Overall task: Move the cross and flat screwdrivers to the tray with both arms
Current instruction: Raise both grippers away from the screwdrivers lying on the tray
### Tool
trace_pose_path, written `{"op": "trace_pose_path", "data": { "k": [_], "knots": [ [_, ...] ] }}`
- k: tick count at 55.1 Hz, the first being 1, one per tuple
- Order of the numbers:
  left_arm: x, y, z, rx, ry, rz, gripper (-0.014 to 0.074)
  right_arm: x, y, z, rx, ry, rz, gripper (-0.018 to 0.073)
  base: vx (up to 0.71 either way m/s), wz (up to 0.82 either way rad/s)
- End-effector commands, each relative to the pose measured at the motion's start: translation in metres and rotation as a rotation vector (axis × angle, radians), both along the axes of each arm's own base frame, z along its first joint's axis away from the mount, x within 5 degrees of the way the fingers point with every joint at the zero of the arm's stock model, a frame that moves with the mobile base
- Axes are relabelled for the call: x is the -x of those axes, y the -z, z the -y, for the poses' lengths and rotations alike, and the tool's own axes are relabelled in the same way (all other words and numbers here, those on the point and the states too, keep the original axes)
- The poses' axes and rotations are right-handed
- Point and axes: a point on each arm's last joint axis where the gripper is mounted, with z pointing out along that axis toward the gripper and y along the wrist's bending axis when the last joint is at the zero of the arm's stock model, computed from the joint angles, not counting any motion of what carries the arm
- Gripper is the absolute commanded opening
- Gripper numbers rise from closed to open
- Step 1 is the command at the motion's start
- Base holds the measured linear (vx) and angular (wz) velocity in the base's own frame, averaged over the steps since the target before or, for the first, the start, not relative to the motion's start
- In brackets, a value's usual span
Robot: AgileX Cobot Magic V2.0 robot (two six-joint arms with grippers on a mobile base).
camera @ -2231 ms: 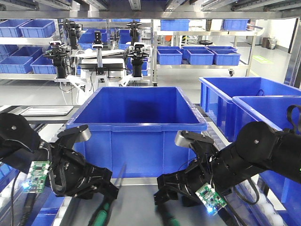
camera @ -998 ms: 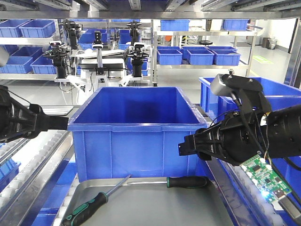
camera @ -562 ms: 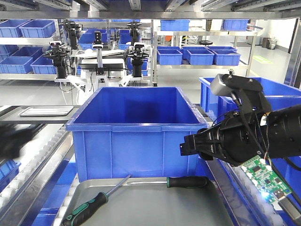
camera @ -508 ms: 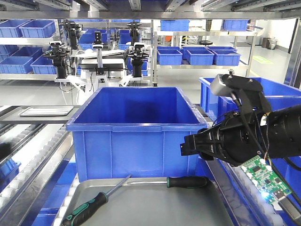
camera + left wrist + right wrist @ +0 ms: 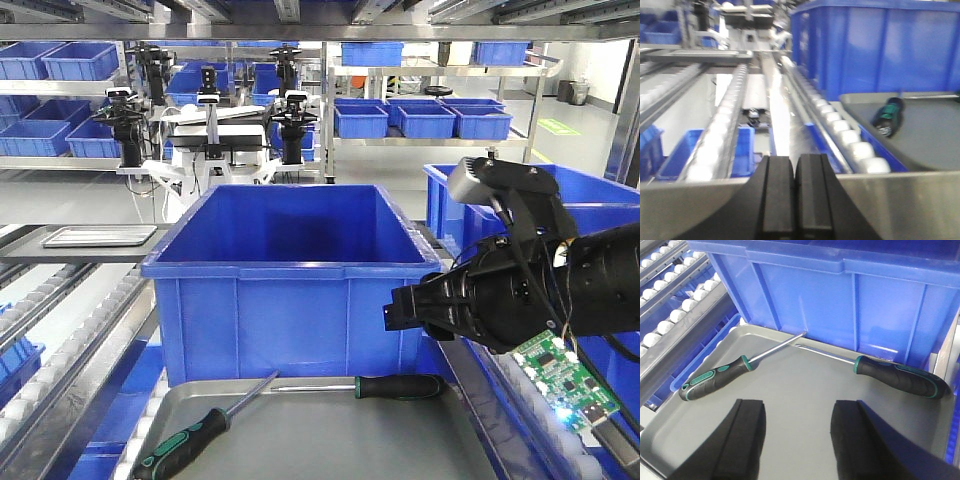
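Note:
Two screwdrivers lie on the grey metal tray point(image 5: 330, 430) in front of the big blue bin. The green-and-black handled one point(image 5: 185, 440) lies at the left, its shaft pointing to the bin. The black-handled one point(image 5: 400, 386) lies at the right along the bin wall. Both show in the right wrist view: the left one point(image 5: 715, 377) and the right one point(image 5: 900, 377). My right gripper point(image 5: 798, 407) is open and empty above the tray point(image 5: 805, 375). My left gripper point(image 5: 795, 170) is shut and empty, left of the tray point(image 5: 930, 135), with a screwdriver handle point(image 5: 888, 116) to its right.
The big blue bin point(image 5: 290, 270) stands right behind the tray. My right arm point(image 5: 480, 300) hangs above the tray's right side. More blue bins point(image 5: 560, 220) stand at the right. Roller rails point(image 5: 725, 120) run along the left. Shelves with bins stand at the back.
Both arms have moved away from the tray and left the screwdrivers lying on it. The left arm has pulled out of the front view to the left. The right arm now holds still.

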Motion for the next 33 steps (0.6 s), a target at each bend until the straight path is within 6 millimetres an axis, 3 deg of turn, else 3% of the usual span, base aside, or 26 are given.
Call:
{"op": "trace_pose_path", "data": {
  "k": [1,33],
  "knots": [
    [0.0040,-0.0046,-0.0034,0.032,-0.046,0.158,-0.0006,0.0052,-0.0246,0.0034,-0.052,0.020,0.112,0.0383,0.00,0.00],
    [0.0043,-0.0022,-0.0038,0.023,-0.057,0.126,-0.0007,0.0057,-0.0244,0.0030,-0.054,0.017,0.107,0.0383,0.00,0.00]
  ]
}}
